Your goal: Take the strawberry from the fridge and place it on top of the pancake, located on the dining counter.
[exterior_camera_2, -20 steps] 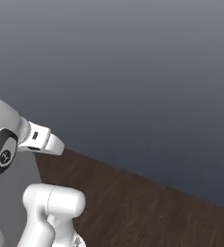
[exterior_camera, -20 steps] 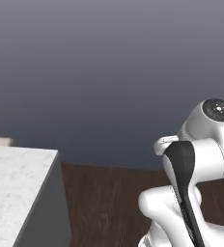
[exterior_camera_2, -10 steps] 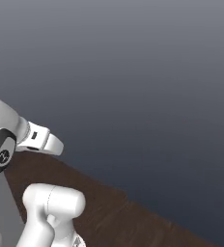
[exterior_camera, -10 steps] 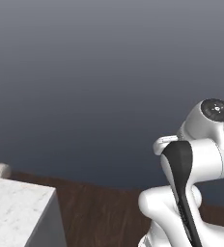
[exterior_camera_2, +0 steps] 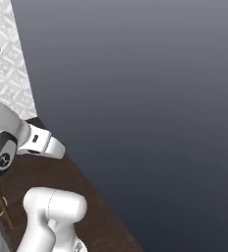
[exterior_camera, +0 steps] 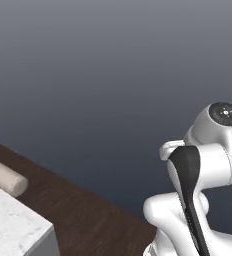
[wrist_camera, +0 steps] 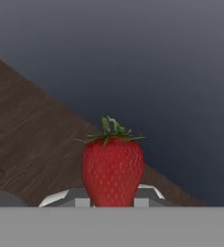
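Strawberry [wrist_camera: 112, 169] sits clamped in the gripper [wrist_camera: 113, 198], red with green leaves up. Both base views have swung since a second ago, so the base is turning; the dining counter [exterior_camera: 13, 230] corner now sits lower left, suggesting transport toward the pancake.

The strawberry [wrist_camera: 112, 171] looks glossy, its red skin pitted with seeds. The floor [exterior_camera: 83, 212] is dark matt wood-grain plank. The counter [exterior_camera: 13, 230] top is smooth white marble-look stone.
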